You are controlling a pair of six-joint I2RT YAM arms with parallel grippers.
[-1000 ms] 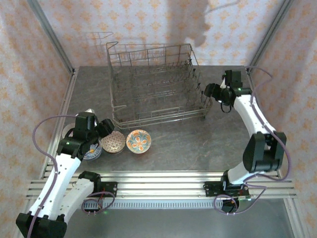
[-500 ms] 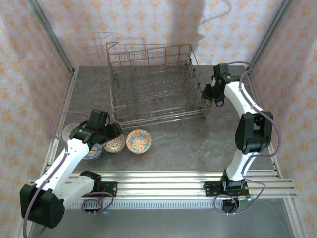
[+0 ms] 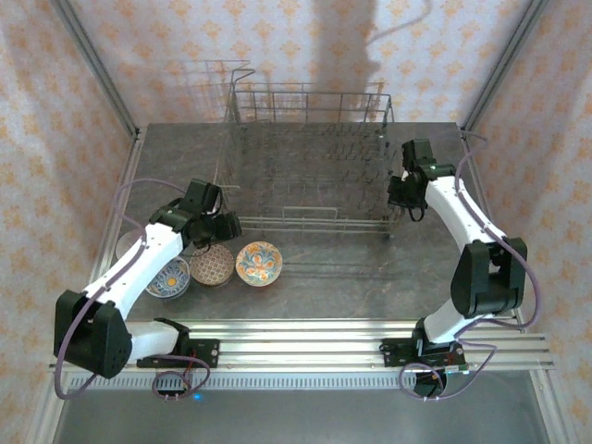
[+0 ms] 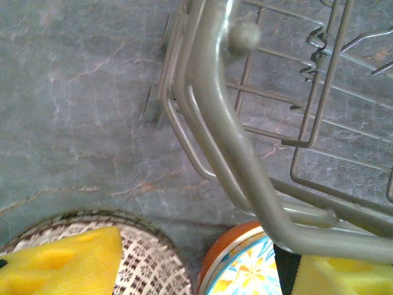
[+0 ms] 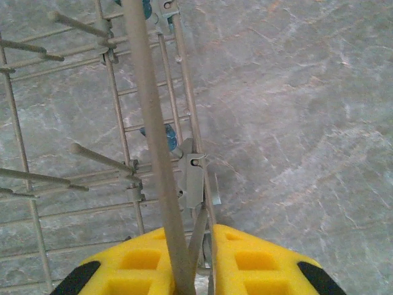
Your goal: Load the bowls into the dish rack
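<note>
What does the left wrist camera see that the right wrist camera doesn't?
Left wrist camera: two bowls, a brown patterned bowl and an orange-rimmed bowl, next to a corner of the rack. Right wrist camera: the right gripper pinching a thin wire of the rack, plus upright tines. Both: the grey wire rack and the stone table.

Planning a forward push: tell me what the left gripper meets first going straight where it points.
Probably the grey wire dish rack: its thick corner rail crosses just ahead of the left gripper, whose jaws are open; grey stone table lies beyond. Depth is unclear.
</note>
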